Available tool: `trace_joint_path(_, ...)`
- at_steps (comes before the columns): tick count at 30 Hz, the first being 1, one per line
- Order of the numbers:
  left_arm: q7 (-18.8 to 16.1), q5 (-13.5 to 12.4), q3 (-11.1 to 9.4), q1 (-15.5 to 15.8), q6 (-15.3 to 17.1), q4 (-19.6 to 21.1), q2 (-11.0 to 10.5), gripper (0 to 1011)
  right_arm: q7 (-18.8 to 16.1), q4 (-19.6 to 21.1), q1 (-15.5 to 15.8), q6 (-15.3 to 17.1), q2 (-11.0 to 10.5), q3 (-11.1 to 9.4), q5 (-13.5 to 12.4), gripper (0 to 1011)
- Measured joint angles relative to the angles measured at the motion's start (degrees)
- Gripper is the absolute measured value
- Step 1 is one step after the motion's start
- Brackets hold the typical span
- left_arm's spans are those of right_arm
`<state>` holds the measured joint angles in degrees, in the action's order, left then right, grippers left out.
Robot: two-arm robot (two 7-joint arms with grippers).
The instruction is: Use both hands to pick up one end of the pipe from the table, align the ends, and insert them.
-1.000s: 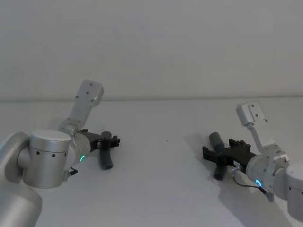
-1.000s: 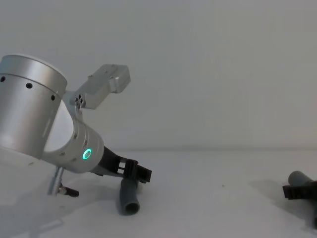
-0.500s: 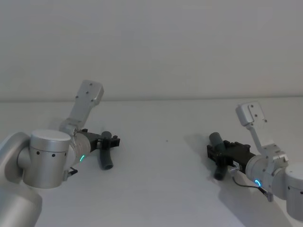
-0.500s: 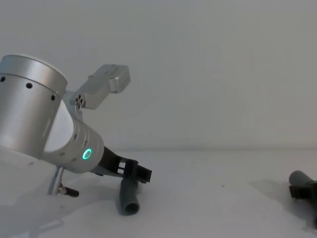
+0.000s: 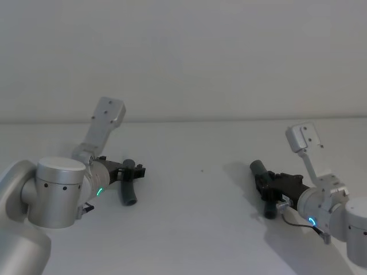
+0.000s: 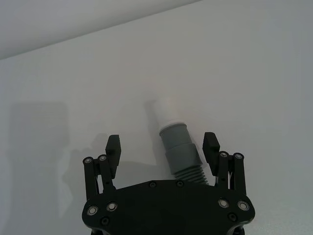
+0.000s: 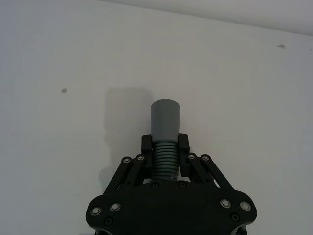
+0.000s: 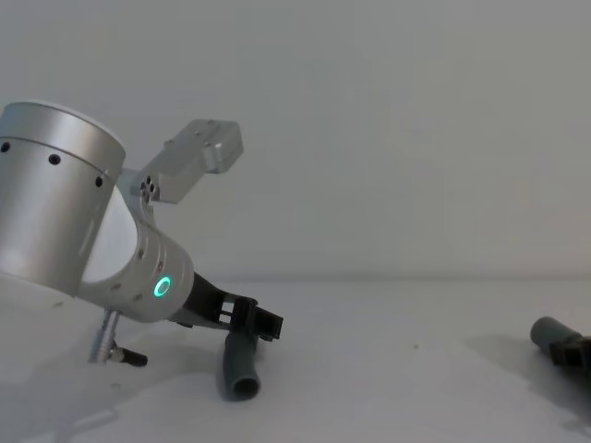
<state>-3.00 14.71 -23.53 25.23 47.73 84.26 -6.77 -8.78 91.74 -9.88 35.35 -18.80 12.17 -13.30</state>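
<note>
Head view: the left gripper (image 5: 133, 171) sits low over the table (image 5: 200, 229) at the robot's left, its position unchanged from one second ago. The first grey pipe piece (image 5: 127, 192) lies under it on the surface, also unmoved. Left wrist view: the left gripper (image 6: 162, 138) has its claw wide, one finger (image 6: 113, 149) on each side of the first grey pipe piece (image 6: 175, 147), both clear of it. This piece's narrower white tip (image 6: 161, 108) points away from the palm. Head view, right side: the right gripper (image 5: 266, 183) was spread wide about the second grey pipe piece (image 5: 256, 168) one second ago and half closed at the half second. It is now clamped on it, and the piece's far end has shifted slightly toward the robot's left. Right wrist view: the right gripper (image 7: 165, 139) pinches the ribbed section of the second grey pipe piece (image 7: 165, 120), with its smooth grey end projecting past the fingertips over the table (image 7: 58, 58). Chest view: the first grey pipe piece (image 8: 240, 367) lies on the table below the left gripper (image 8: 261, 324). The second grey pipe piece (image 8: 548, 330) shows at the right edge.
</note>
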Motion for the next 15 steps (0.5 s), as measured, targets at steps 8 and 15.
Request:
trace_joint_path(8, 0.0, 0.0, 0.1, 0.0, 0.0, 0.0, 0.1, 1006, 0.0, 0.0, 0.0, 0.0, 0.0, 0.0, 0.0, 262)
trace_joint_path(15, 0.2, 0.3, 0.6, 0.1, 0.0, -0.2, 0.8, 1006, 0.0, -0.1, 0.0, 0.0, 0.0, 0.0, 0.0, 262)
